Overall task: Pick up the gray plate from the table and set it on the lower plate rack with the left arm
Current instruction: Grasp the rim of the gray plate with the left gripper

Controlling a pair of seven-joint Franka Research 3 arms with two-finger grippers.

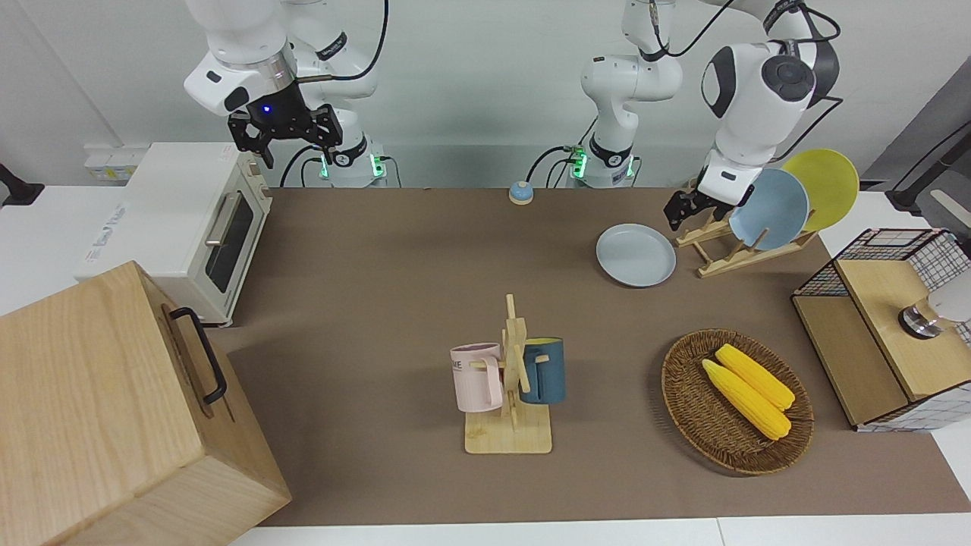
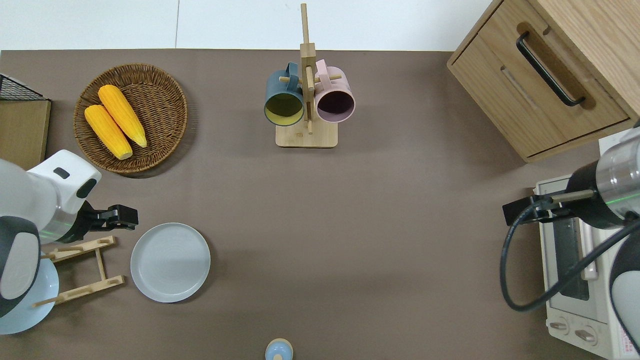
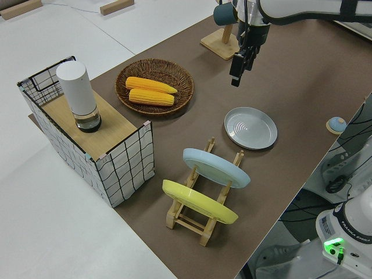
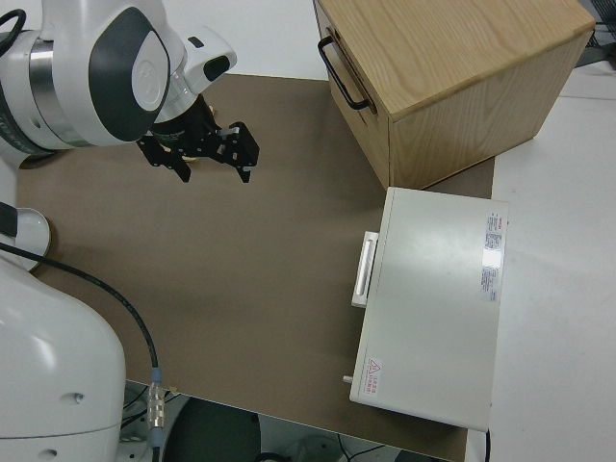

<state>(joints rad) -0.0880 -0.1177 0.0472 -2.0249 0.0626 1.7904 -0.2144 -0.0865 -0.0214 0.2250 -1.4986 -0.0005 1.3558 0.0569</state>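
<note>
The gray plate (image 2: 170, 262) is seen to be smooth and faintly glossy, like glazed ceramic or plastic. The rack (image 2: 96, 247) is made of pale, matt wood, as is the mug stand (image 2: 307, 135). The table (image 2: 350, 225) is covered by a brown matt mat (no shine is shown). The basket (image 2: 165, 100) is woven of rough brown wicker. The cabinet (image 2: 540, 65) is of light grained wood with a black handle. The toaster oven (image 4: 433, 308) is finished in smooth cream-white. The left arm (image 1: 747, 98) is cased in glossy white plastic.

Brown table (image 2: 350, 225) carries gray plate (image 2: 170, 262), rack (image 2: 96, 247), basket (image 2: 165, 85), mug stand (image 2: 306, 136).
</note>
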